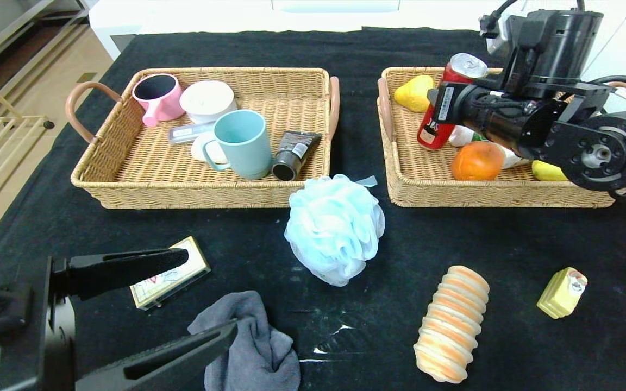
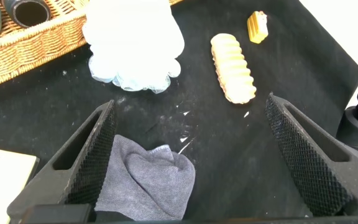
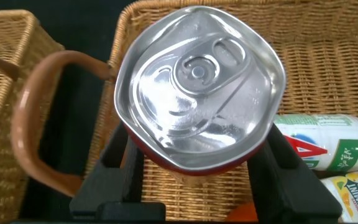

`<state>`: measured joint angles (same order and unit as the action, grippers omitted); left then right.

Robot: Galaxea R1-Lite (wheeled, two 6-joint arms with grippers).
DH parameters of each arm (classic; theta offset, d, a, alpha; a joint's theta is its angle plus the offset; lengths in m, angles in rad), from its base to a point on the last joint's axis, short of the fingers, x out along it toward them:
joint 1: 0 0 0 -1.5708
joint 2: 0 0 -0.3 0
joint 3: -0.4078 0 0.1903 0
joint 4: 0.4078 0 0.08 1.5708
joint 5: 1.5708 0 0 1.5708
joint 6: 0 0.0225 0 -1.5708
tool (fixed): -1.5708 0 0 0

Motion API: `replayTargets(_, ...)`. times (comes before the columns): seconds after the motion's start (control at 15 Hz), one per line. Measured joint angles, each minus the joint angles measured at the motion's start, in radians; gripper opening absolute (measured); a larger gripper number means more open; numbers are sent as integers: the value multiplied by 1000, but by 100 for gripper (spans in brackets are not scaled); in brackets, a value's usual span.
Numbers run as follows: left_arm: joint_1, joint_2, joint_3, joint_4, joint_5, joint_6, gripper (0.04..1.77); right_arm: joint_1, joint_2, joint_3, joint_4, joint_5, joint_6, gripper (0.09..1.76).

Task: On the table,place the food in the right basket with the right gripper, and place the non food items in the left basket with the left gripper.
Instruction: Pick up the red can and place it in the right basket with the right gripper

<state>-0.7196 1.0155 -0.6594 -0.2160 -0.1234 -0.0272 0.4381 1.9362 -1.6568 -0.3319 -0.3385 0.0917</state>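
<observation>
A: Can (image 1: 449, 103) status?

B: I have it clamped between the pads of the right gripper (image 1: 437, 103), hanging over the right basket (image 1: 400, 179), near its inner handle (image 3: 39, 124). The red can tilts, top end up and away from me, base down toward the basket floor, so its long axis runs steeply but not plumb.

A: How does it handle?

B: I'd judge it stiff but thin-walled; the rim already looks squeezed out of round in the right wrist view. It is smooth metal and probably slick, so the grip belongs on the mid-body, where I have it.

A: And the other arm?

B: The left gripper (image 1: 182, 296) hangs with its jaws spread wide and empty over the grey cloth (image 2: 148, 180). That cloth is soft and limp; I'd pinch a raised fold. The bath puff (image 1: 335, 236) sits just in front of the left basket (image 1: 182, 193).
</observation>
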Motion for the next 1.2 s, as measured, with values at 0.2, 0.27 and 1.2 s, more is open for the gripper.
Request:
replayTargets(0.2, 7, -8, -4, 1, 0, 4, 172, 0, 16, -1, -7, 0, 1, 99)
replayTargets(0.27, 7, -10, -4, 1, 0, 4, 172, -3, 20, 0, -7, 0, 3, 99)
replayTargets(1.2, 5, -3, 4, 6, -3, 7, 172, 21, -6, 61, -6, -5, 3, 99)
